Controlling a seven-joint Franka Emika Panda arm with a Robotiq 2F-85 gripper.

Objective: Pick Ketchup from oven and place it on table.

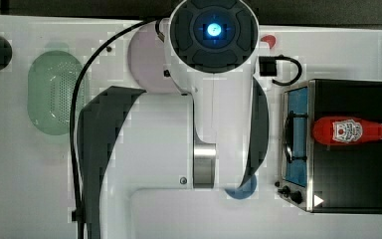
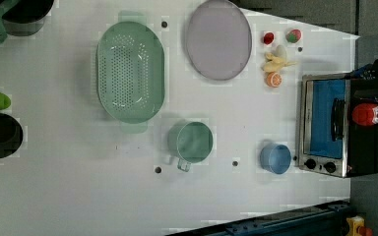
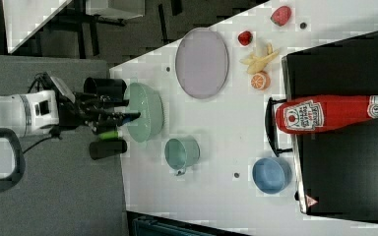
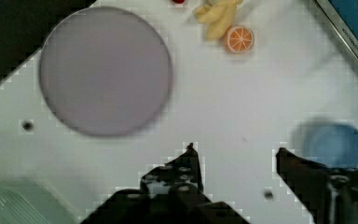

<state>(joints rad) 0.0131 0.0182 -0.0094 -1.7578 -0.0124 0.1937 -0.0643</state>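
Dark fingers (image 4: pixel 189 170) fill the front of the wrist view, and the gripper (image 4: pixel 235 154) is spread apart with nothing between its 2 tips, only bare table (image 4: pixel 223 107) below. Sweeping the wrist view from 9 o'clock round to 3: a green colander (image 4: pixel 9 205) edge, then the mauve plate (image 4: pixel 106 70), the orange slice (image 4: pixel 239 39) up by 1 o'clock, and the blue bowl (image 4: pixel 338 144). Over in the right view the arm hangs high off the table's edge at 9 o'clock, well apart from the oven (image 3: pixel 347 162) at 3 o'clock. And the Ketchup (image 3: pixel 332 114)? Lying on its side on top of the oven, cap pointing to 3 o'clock, untouched. So I'd call this the very start: nothing is done, and reach, grasp, lift and set-down on the table all remain.
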